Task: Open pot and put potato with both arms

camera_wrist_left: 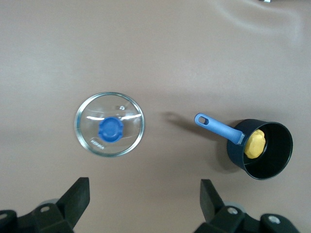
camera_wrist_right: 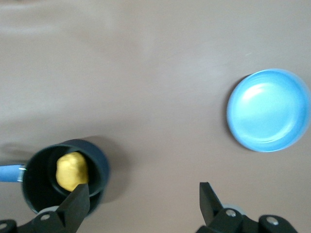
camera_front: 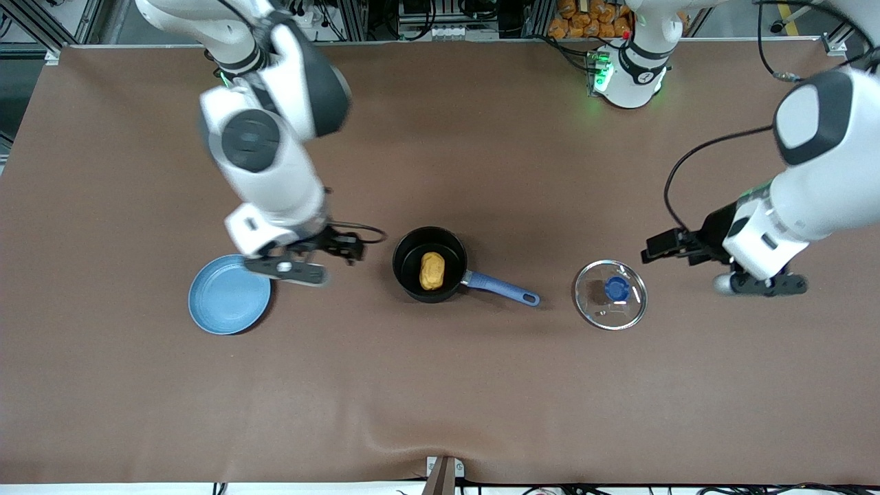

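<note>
Both pincers hang spread and empty: potato (camera_front: 432, 270) sits in the pot (camera_front: 412, 282) mid-table, lid (camera_front: 610, 294) parked toward the left arm's end, left pincer (camera_front: 760, 284) beside it, right pincer (camera_front: 292, 268) by the plate (camera_front: 229, 294).

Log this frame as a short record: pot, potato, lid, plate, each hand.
pot: uncovered, mid-table
potato: inside the pot
lid: flat on the table, knob up, toward the left arm's end
plate: bare, toward the right arm's end
left hand: open, holding nothing, beside the lid
right hand: open, holding nothing, between plate and pot
</note>
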